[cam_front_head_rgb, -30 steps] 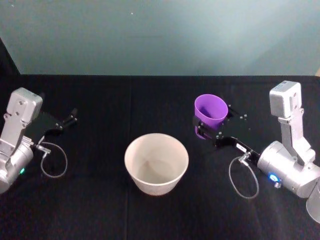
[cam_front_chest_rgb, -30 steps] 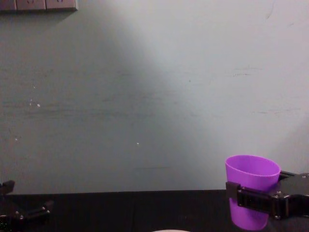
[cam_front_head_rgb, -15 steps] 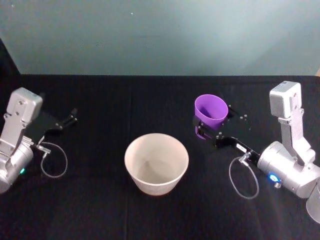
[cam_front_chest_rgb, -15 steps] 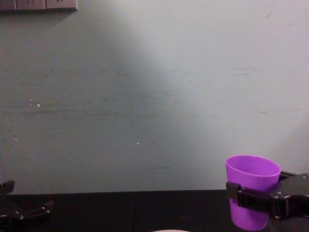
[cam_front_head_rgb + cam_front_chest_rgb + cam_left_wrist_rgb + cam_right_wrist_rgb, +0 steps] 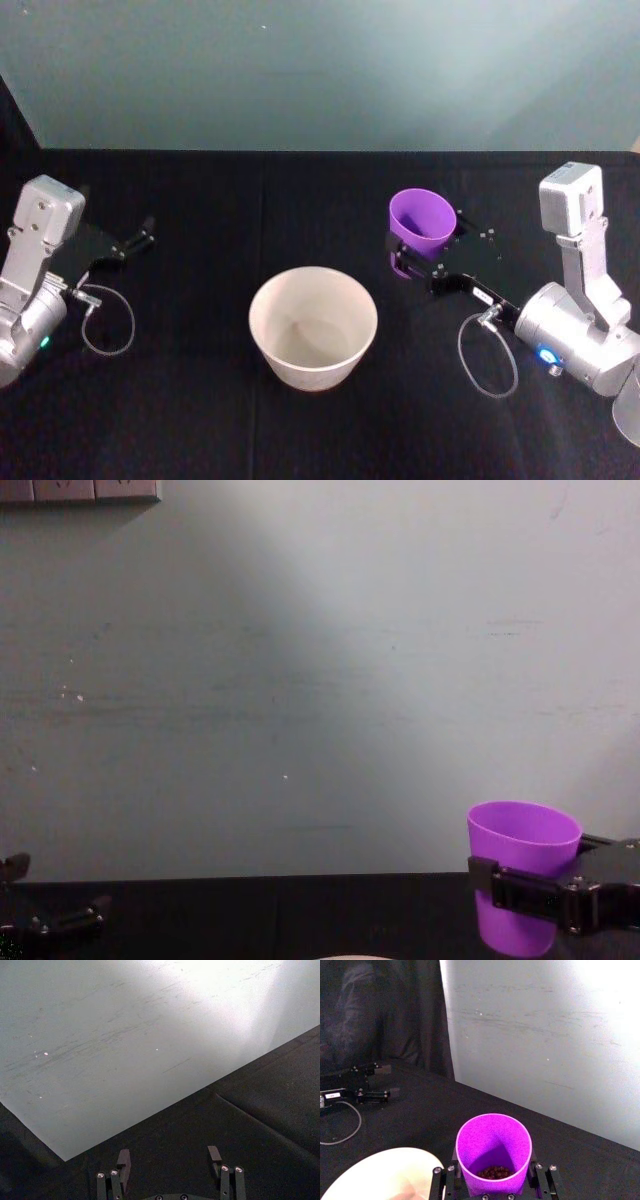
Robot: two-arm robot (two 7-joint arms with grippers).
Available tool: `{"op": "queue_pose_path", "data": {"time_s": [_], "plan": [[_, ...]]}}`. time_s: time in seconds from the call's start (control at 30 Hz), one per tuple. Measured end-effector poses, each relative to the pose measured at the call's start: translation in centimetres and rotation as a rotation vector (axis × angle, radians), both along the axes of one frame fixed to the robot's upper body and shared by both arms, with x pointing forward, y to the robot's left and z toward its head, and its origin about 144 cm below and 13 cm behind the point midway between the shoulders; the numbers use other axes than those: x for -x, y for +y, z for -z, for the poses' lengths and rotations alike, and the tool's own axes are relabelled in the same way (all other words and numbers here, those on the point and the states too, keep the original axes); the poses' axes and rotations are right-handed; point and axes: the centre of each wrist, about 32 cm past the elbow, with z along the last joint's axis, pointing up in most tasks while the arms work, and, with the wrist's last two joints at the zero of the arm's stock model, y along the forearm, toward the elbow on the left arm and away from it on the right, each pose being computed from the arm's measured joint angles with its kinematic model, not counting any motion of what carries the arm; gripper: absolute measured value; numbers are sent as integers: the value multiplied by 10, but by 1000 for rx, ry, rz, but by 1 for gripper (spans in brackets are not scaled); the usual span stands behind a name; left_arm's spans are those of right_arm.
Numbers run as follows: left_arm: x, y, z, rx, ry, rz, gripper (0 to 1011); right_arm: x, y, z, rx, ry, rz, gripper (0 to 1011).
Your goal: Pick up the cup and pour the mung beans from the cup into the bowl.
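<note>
Step in hand, by the look of it: carrying the cup [image 5: 421,218] over to the bowl [image 5: 262,300] for the pour. Clamped in the right gripper [image 5: 425,258], fingers closed on the lower wall from both sides. Placed to the right of the bowl and a little behind it, near but apart. Base lifted clear of the table [image 5: 200,190]. Left gripper [image 5: 140,238] parked at the far left with fingers spread, well apart from both.

To do it well, lift straight up first, enough to clear the bowl's rim. Carry level and without jerks, with the beans [image 5: 493,1172] only a thin layer at the bottom and quick to roll. Stop with the lip above the middle of the bowl, not above its rim. Then roll the wrist slowly, tipping the mouth toward the robot's left and down. Bring the lip low over the opening to stop beans bouncing out. Hold the grip firm throughout: smooth, tapering plastic, likely to slide in the jaws once tilted.

Upright now: mouth up, base down, long axis vertical or nearly so, judging from the chest view. Wider at the rim, narrower at the base. No tilt toward the bowl yet; nothing poured, bowl bare inside.
</note>
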Motion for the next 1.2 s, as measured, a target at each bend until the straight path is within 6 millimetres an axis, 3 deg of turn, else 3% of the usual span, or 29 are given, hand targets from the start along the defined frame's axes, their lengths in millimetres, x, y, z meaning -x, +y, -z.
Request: {"op": "queue_pose_path", "data": {"time_s": [1.2], "plan": [[0, 0, 0, 0, 0, 0, 1000, 0, 0, 0, 0, 0, 0, 721]]}}
